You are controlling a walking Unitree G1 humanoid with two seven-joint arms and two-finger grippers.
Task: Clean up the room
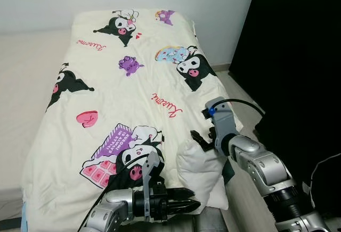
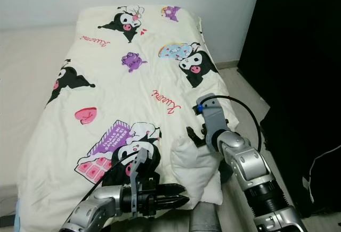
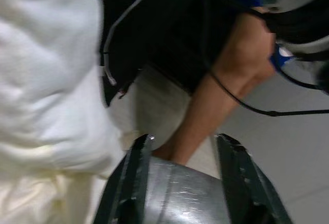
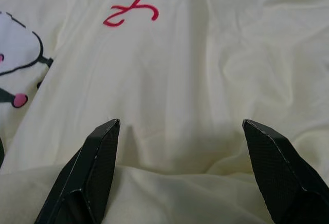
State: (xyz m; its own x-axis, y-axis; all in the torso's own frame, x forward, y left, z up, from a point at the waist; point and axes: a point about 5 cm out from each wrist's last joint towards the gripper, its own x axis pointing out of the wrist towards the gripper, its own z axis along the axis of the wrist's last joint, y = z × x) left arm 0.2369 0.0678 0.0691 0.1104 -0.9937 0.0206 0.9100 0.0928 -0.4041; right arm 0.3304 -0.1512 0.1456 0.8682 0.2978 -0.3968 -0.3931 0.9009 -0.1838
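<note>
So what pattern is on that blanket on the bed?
Cream blanket with black-and-white cartoon characters, purple and pink accents, red writing; clearest in the left eye view.

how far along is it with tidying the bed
Mostly done: the quilt lies spread flat over the bed. In hand: the right gripper, jaws wide open, sits at a bunched white corner at the near edge; the left gripper is close beside it. Left: smoothing that corner down.
</note>
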